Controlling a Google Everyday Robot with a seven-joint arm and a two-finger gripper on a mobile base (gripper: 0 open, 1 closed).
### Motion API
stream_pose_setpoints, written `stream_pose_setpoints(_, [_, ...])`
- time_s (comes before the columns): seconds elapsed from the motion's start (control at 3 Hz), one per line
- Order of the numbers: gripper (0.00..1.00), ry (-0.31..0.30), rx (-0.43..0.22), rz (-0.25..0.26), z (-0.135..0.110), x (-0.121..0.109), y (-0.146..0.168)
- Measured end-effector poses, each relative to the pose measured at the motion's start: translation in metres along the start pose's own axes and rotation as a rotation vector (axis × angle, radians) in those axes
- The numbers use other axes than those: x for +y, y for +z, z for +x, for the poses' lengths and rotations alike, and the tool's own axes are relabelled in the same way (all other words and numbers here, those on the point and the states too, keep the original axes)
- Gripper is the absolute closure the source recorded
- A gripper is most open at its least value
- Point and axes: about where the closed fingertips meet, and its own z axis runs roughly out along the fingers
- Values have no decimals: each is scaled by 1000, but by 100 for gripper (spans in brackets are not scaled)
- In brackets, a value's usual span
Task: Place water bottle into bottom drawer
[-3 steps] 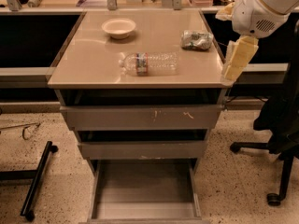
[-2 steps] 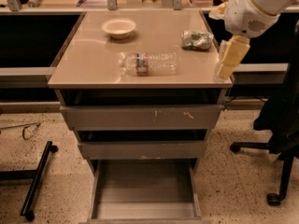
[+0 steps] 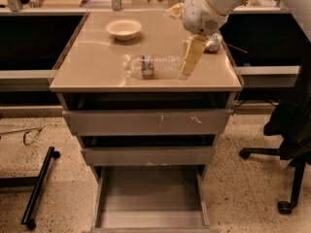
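So the water bottle is lying on its side on the counter, a bit toward 6 o'clock from the middle of the top. Its long axis runs 9 to 3, and the red, white and blue label band sits nearer the 9 o'clock end. The clear ribbed body stretches off toward 3.

Right at that 3 o'clock end we've got the hand, pale yellowish and pointing down at a slight slant from the big white arm, which comes in from about 1 o'clock. Its tip is just beside the bottle's end. We can't tell if it's actually touching, but the hand is set wide open.

The bottom drawer is pulled out way down at 6 o'clock from the bottle, near the floor, showing a plain grey inside. The two flat-fronted drawers are stacked between it and the counter top.

Other stuff on the counter: a small pale bowl at 11 o'clock from the bottle, well apart from it, and a wrinkly foil bag at 2 o'clock, half hidden behind the arm. An office chair stands on the floor out at 3 o'clock of the cabinet.
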Motion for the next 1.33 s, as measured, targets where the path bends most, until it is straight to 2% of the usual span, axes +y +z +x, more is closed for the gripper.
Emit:
stream_pose_setpoints(0.33, [0, -1, -3, 3, 0, -1, 1])
stream_pose_setpoints(0.67, [0, -25, -34, 37, -1, -28, 17])
stream_pose_setpoints(1.0, [0, -8, -35, 92, 16, -57, 43])
stream_pose_setpoints(1.33, [0, 57, -66, 101, 42, -74, 71])
